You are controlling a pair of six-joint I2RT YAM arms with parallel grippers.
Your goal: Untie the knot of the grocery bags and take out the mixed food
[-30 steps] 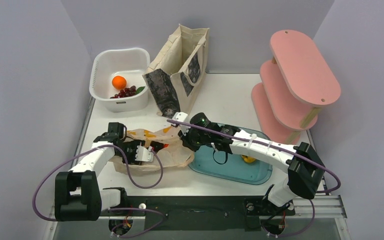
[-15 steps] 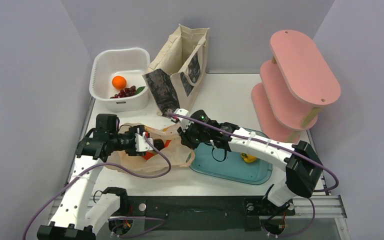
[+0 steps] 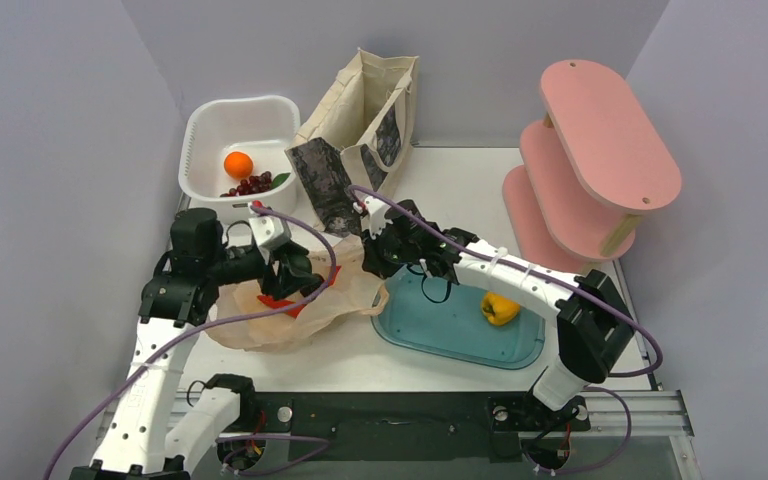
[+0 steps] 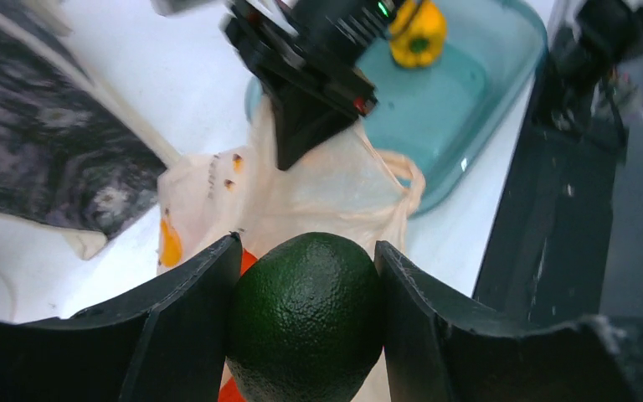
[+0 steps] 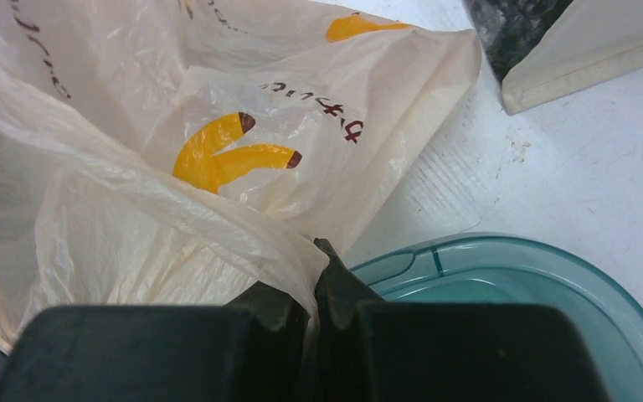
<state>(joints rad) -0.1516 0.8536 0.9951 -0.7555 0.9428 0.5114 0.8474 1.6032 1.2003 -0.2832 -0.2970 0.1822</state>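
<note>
My left gripper point(image 3: 295, 272) point(image 4: 307, 244) is shut on a dark green avocado point(image 4: 306, 314), one finger on each side, and holds it in the air above the crinkly peach plastic bag point(image 3: 300, 322) point(image 4: 335, 180). An orange-red thing point(image 3: 278, 304) shows in the bag below it. My right gripper point(image 3: 375, 262) point(image 5: 314, 276) is shut on a fold of that bag's edge point(image 5: 243, 230), holding it up beside the teal tray. The knot is out of view. The cream canvas tote point(image 3: 360, 120) point(image 4: 42, 151) stands open behind.
The teal tray point(image 3: 440, 335) point(image 5: 502, 276) holds a yellow bell pepper point(image 3: 498, 308) point(image 4: 419, 29). A white basin point(image 3: 200, 125) at the back left holds an orange fruit point(image 3: 238, 163) and dark grapes. A pink tiered shelf point(image 3: 595, 150) stands at the right.
My left arm has risen out of the plastic bag and swung back, carrying the avocado. The right gripper has shifted a little towards the tote, still pinching the bag's edge.
</note>
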